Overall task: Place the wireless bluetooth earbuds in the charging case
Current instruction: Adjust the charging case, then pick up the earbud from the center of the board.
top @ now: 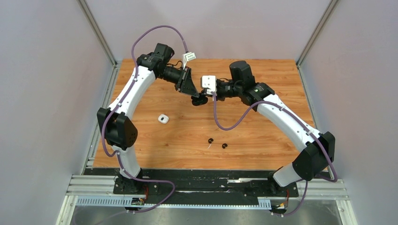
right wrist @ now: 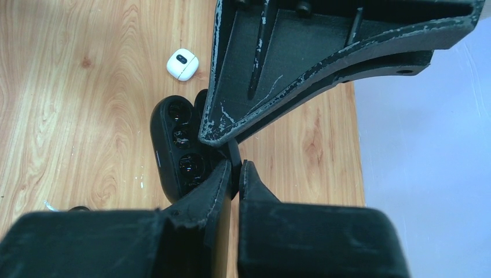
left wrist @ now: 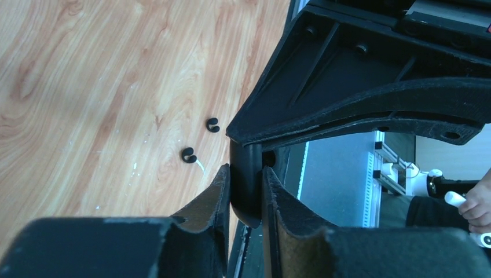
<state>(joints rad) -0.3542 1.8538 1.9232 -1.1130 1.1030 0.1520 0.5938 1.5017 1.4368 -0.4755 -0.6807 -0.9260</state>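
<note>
Wood table (top: 263, 131), L tool (left wrist: 246, 171) & R tool (right wrist: 236, 168) pinch open blk case (right wrist: 168, 147), case empty

Open wood (top: 263, 136) around black earbuds (top: 210, 140), clear overhead (left hand (left wrist: 246, 174), right hand (right wrist: 235, 168) crowd black case (right wrist: 173, 145)).

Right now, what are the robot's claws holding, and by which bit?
Both hold the black oval plastic charging case, open. The right claw pinches a thin black flap at its edge, probably the lid; the left claw squeezes a thin edge of the case.

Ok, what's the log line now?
left gripper: grips open black plastic charging case | right gripper: pinches it | two black rounded earbuds: loose
</note>
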